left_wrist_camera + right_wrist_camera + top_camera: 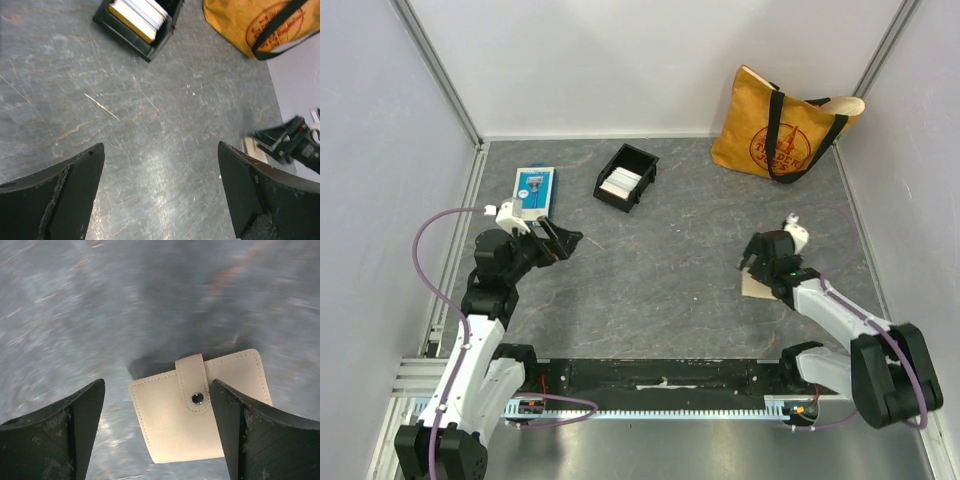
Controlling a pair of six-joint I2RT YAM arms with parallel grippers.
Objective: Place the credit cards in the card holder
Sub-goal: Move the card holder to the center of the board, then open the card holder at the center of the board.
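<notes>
1. Tan card holder lies snapped shut on the bench, lower centre, beneath right claw.
2. That claw: spread wide, gripping nothing.
3. Likewise left claw, spread, empty; credit cards in black tray, upper left.

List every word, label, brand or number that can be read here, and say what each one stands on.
"TRADER JOE'S": in a round red mark on the yellow tote bag, partly crossed by its black handle.
On the blue-and-white package there is print, but it is too small to read.
On the credit cards in the black tray, nothing is legible.
On the card holder there is no text, only a metal snap on its tab.
</notes>
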